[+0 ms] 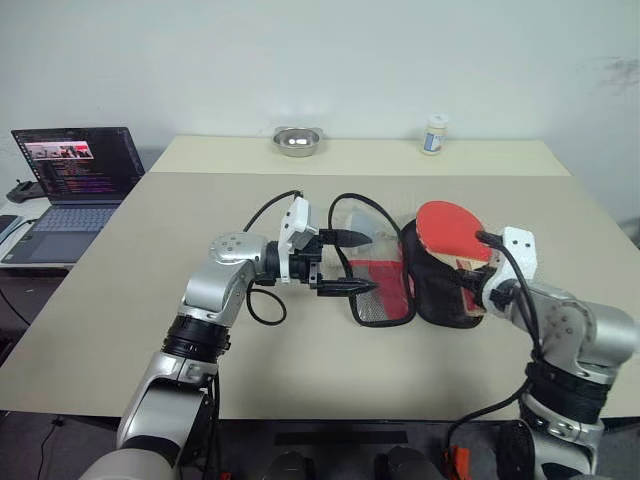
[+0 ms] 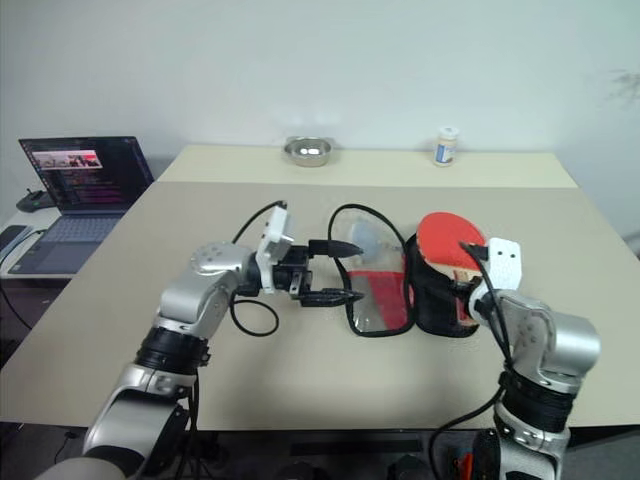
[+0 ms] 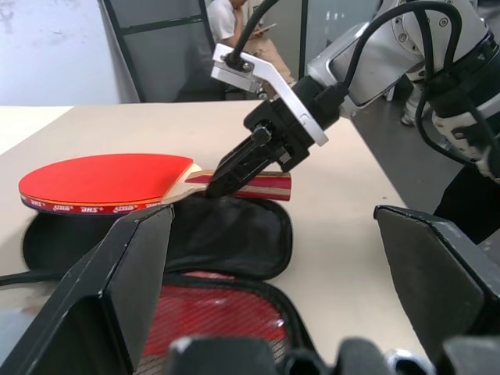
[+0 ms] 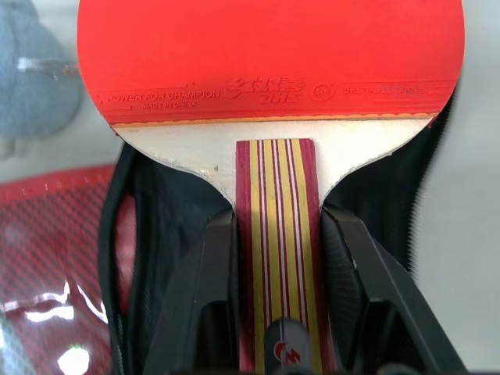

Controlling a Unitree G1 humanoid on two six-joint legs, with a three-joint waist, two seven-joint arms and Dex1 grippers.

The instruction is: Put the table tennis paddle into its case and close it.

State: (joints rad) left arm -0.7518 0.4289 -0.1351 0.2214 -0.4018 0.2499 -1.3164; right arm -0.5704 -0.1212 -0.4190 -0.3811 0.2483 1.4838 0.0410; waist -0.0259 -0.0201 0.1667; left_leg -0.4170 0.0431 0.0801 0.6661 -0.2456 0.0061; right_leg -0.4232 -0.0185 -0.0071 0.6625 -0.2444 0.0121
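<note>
Just above the open case [image 1: 440, 290], the right gripper [image 4: 277, 258] pinches the paddle [image 1: 450, 232]; left gripper [image 1: 350, 262] spread.

My worktop: wide beige flat-topped table [image 1: 150, 280], filling middle of frame. Opened red-and-black fabric paddle case [image 1: 395, 285] lies on it at centre right. Small round steel bowl [image 1: 297, 141] sits at far edge, upper centre. Small white plastic bottle [image 1: 434, 134] stands upper right, well apart from bowl.
</note>
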